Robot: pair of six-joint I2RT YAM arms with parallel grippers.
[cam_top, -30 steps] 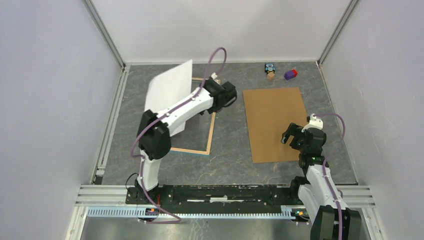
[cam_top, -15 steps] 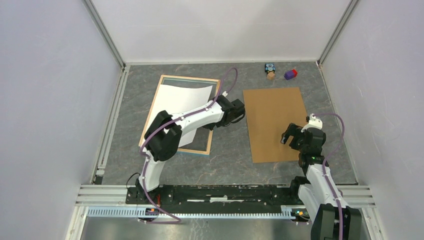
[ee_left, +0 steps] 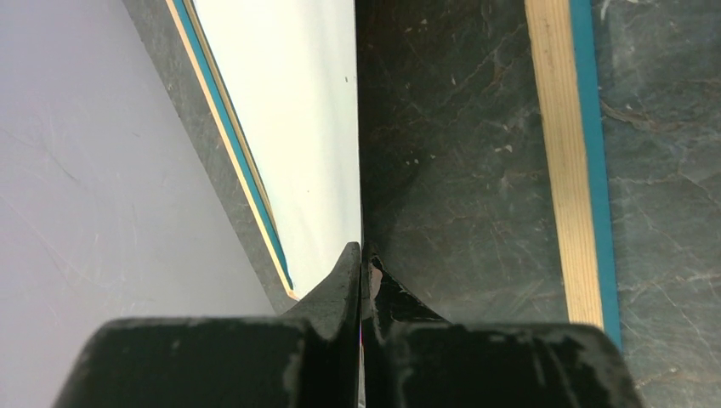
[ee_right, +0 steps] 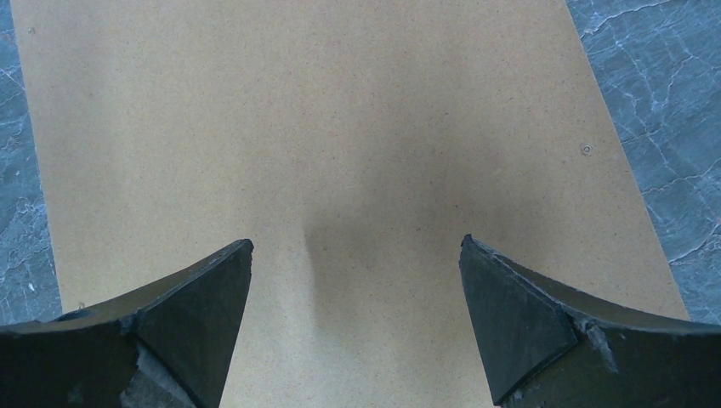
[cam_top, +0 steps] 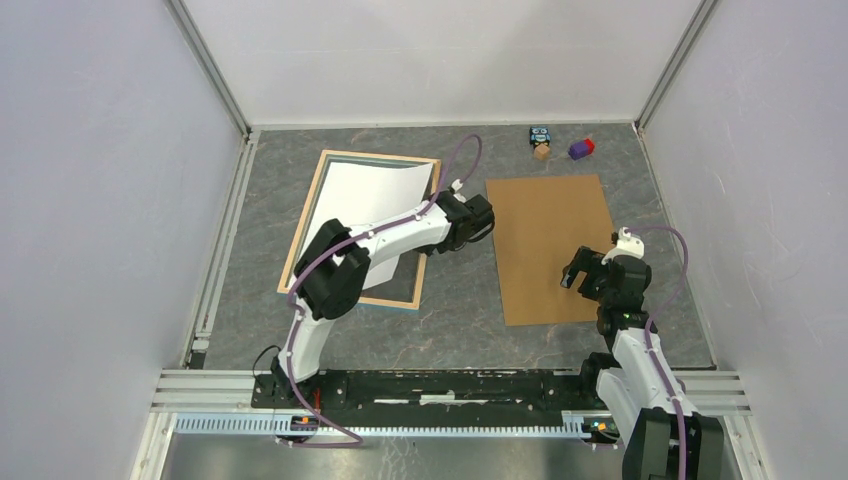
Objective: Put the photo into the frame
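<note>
Photo [cam_top: 372,190] white side up within frame [cam_top: 302,222], pinched by left gripper [ee_left: 363,255], right gripper [ee_right: 357,248] spread wide

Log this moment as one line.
left gripper: shut on photo | photo: white side up, over frame | right gripper: open above hardboard sheet

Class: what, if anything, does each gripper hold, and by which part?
The left gripper pinches the photo by its right edge; the right gripper holds nothing.
</note>
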